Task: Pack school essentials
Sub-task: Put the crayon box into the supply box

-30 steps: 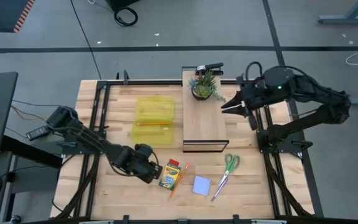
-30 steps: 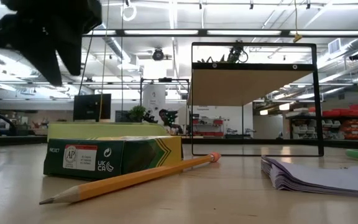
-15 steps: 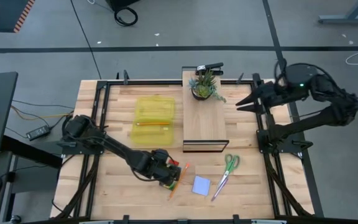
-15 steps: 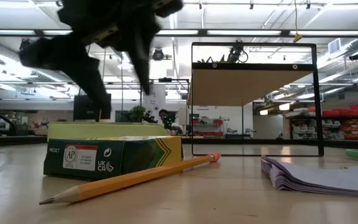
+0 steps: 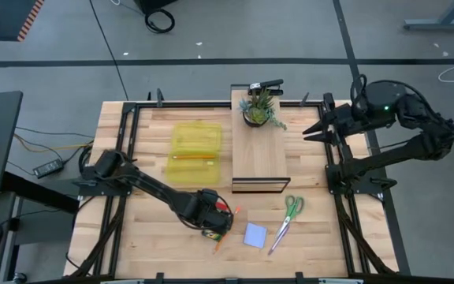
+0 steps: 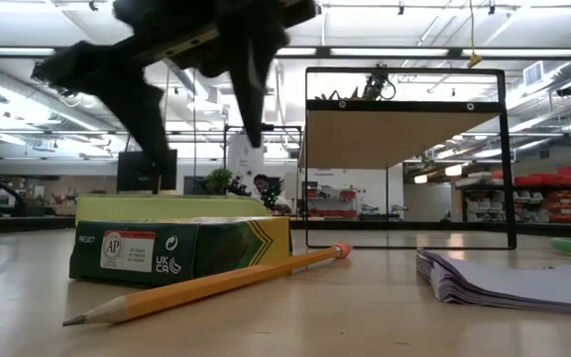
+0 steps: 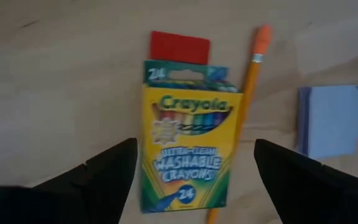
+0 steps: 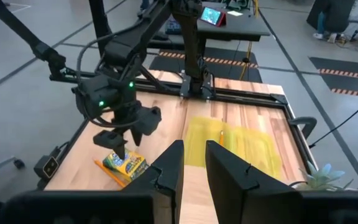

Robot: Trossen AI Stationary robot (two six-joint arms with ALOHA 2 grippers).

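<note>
My left gripper is open and hovers just above the yellow-green crayon box, one finger on each side, touching nothing; the low view shows its fingers above the box. The box lies flat on the table. An orange pencil lies along its side, and the light blue sticky-note pad and green-handled scissors lie further right. A second pencil lies in the yellow case. My right gripper waits at the far right, its fingers open by a narrow gap.
The translucent yellow case lies beyond the crayon box, a little to the left. A wooden stand with a dark frame stands in the table's middle and carries the potted plant. A small red flat piece lies at the box's end.
My left gripper has swung from left of the crayon box toward the table's right and come over the box, opening wider. My right gripper has drawn back from the plant toward the table's right edge. The box, pencil, pad and scissors have stayed in place.
</note>
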